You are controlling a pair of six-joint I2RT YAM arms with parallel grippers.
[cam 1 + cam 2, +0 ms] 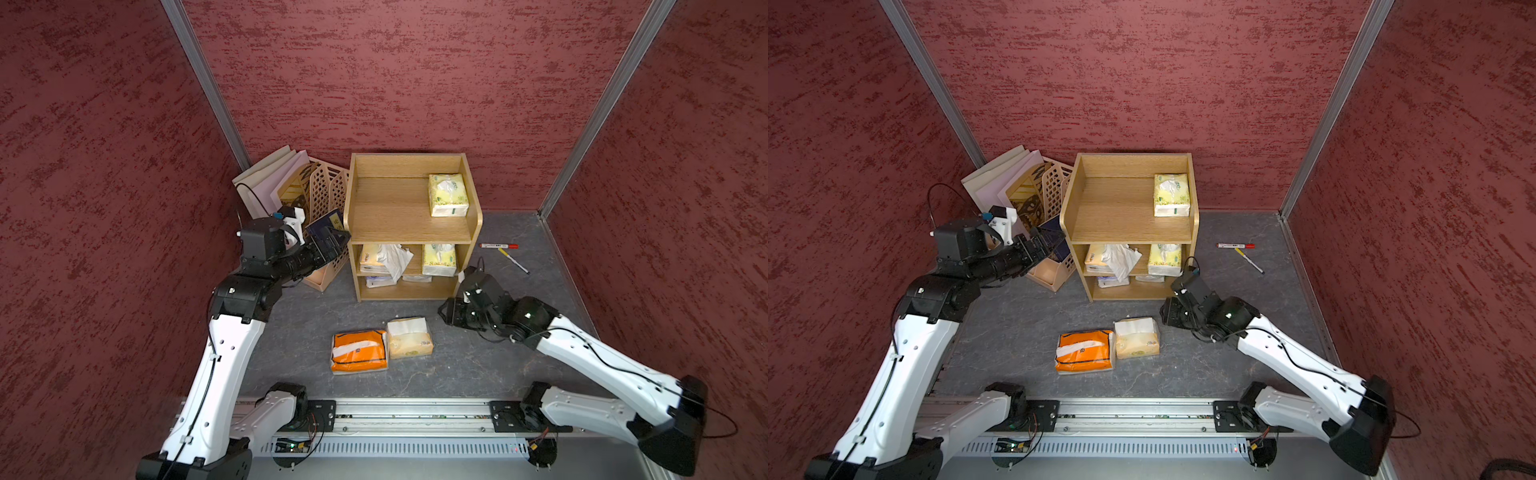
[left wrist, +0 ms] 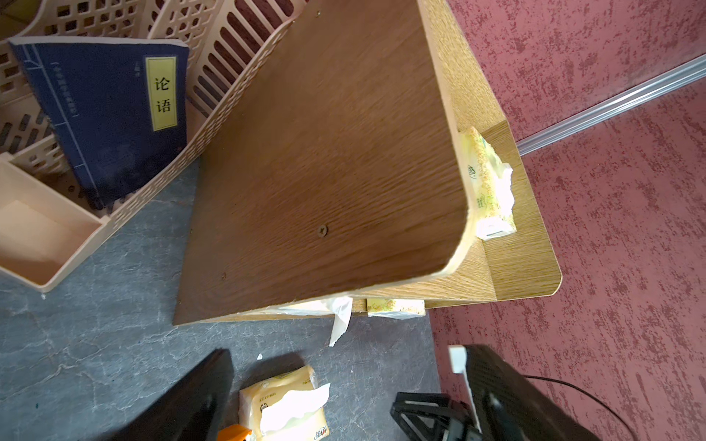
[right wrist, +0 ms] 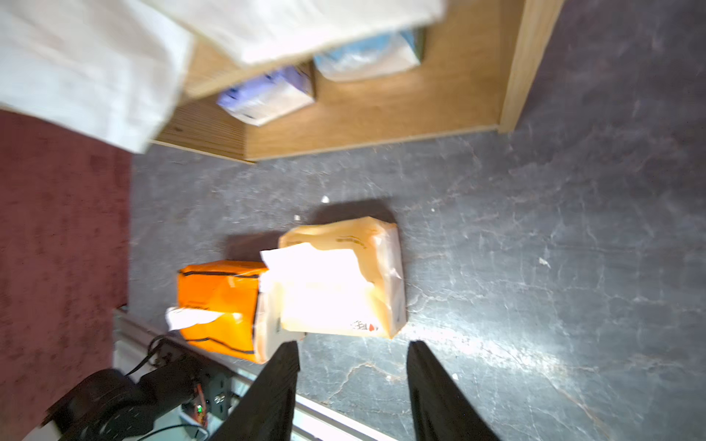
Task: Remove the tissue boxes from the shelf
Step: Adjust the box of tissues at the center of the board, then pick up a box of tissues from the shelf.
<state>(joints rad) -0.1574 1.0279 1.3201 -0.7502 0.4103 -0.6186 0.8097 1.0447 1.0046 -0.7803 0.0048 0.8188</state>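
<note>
Tissue pack (image 3: 344, 282), cream, lies just ahead of right hand (image 3: 353, 345), spread and empty; left hand (image 2: 342, 355) spread beside shelf (image 2: 324, 152).

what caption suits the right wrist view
Open right gripper near orange pack and cream pack on the table; purple pack and blue pack on the shelf.

Lab robot cell: red partition walls (image 1: 415, 83), aluminium rail (image 1: 415, 415), grey tabletop (image 1: 478, 365).

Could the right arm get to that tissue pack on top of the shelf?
Probably yes. The pack sits alone on the open top of the shelf, on that arm's side, and the right hand is open and empty.
</note>
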